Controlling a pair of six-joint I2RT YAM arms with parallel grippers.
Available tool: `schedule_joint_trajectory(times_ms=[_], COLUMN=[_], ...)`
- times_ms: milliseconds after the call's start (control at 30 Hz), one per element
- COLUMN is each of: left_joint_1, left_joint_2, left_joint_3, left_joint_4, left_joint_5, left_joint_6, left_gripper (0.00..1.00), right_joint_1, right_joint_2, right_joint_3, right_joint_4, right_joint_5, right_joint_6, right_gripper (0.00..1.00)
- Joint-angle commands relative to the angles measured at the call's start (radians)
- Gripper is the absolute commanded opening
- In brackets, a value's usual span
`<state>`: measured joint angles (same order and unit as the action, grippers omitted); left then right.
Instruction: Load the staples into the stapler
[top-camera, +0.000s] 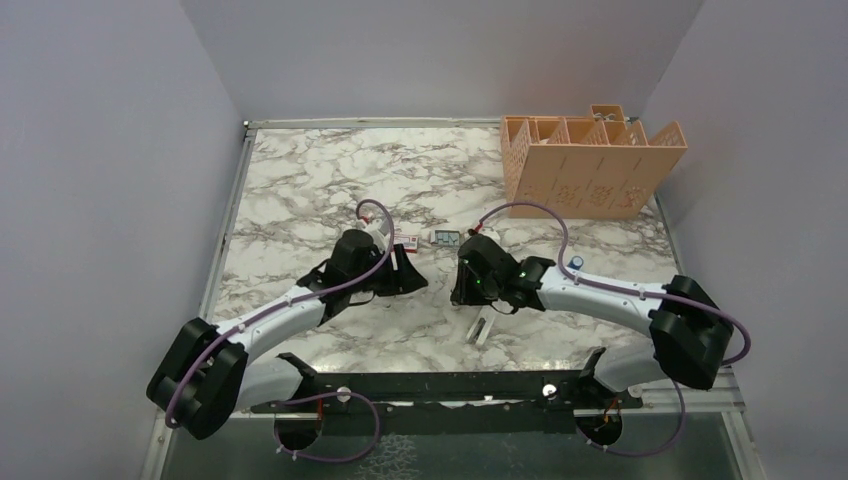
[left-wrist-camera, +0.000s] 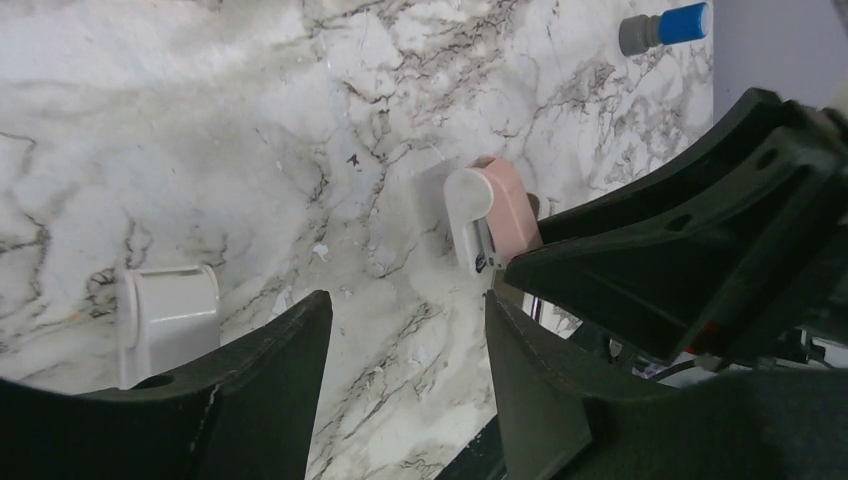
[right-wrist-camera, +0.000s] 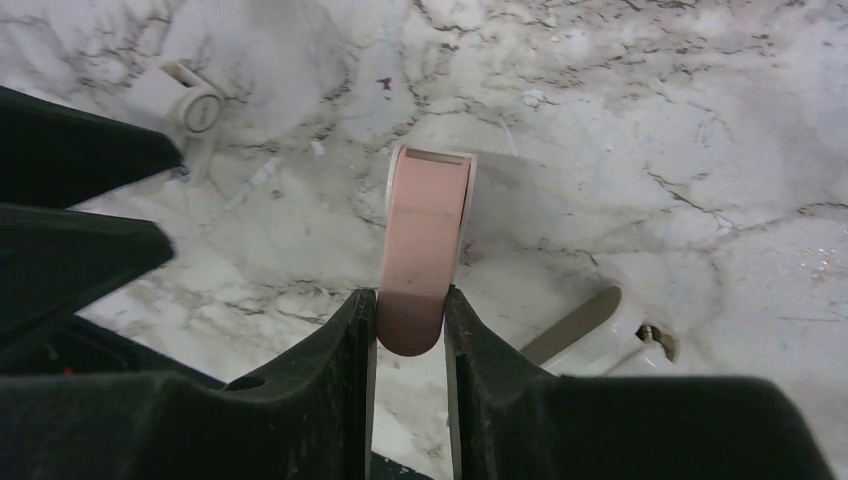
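My right gripper (right-wrist-camera: 410, 296) is shut on the rounded end of a pink stapler (right-wrist-camera: 424, 235), which points away from it just over the marble. The stapler's pink and white end also shows in the left wrist view (left-wrist-camera: 487, 214). My left gripper (left-wrist-camera: 405, 300) is open and empty, its fingers close to the left of the stapler. In the top view both grippers, left (top-camera: 418, 280) and right (top-camera: 460, 293), meet at the table's middle. The grey tray of staples (top-camera: 446, 238) and the red-and-white box (top-camera: 407, 240) lie just behind them.
A small blue cylinder (top-camera: 578, 262) stands by the right arm and shows in the left wrist view (left-wrist-camera: 665, 26). A white piece (top-camera: 481, 328) lies in front of the right gripper; white pieces also show elsewhere (left-wrist-camera: 168, 315) (right-wrist-camera: 600, 340). An orange organiser (top-camera: 590, 160) stands at the back right.
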<state>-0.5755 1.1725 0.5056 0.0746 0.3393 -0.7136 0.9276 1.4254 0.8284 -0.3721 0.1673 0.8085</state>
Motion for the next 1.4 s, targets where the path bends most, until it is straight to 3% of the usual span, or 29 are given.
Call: schedule_joint_trajectory(times_ms=[0,200,900,967,1200,1367], left_joint_1=[-0.052,-0.121,-0.152,-0.152,-0.151,-0.152], left_joint_2=[0.002,0.039,0.096,0.101,0.118,0.118], left_joint_3=[-0.089,-0.093,-0.101,-0.101,-0.117,-0.136], left_joint_4=[0.211,0.265,0.383,0.386,0.386,0.384], left_joint_5=[-0.037,-0.096,-0.065,-0.065,-0.066,-0.086], left_joint_6=[-0.119,-0.134,-0.158,-0.154,-0.137,-0.114], left_gripper=[0.58,0.46,0.38,0.33,0.00,0.00], right_joint_1=[-0.040,-0.079,-0.096,-0.095,-0.105,-0.143], right_joint_2=[-0.068,-0.103,-0.097,-0.098,-0.118,-0.128], right_joint_3=[-0.044,-0.048,-0.039,-0.039,-0.016,0.028], right_joint_4=[0.169,0.223,0.281,0.285,0.225,0.106], right_joint_5=[-0.154,-0.238,-0.340,-0.343,-0.309,-0.283], right_joint_6=[0.021,0.070,0.136,0.138,0.120,0.075], right_gripper=[0.21,0.21,0.21,0.21,0.21,0.21])
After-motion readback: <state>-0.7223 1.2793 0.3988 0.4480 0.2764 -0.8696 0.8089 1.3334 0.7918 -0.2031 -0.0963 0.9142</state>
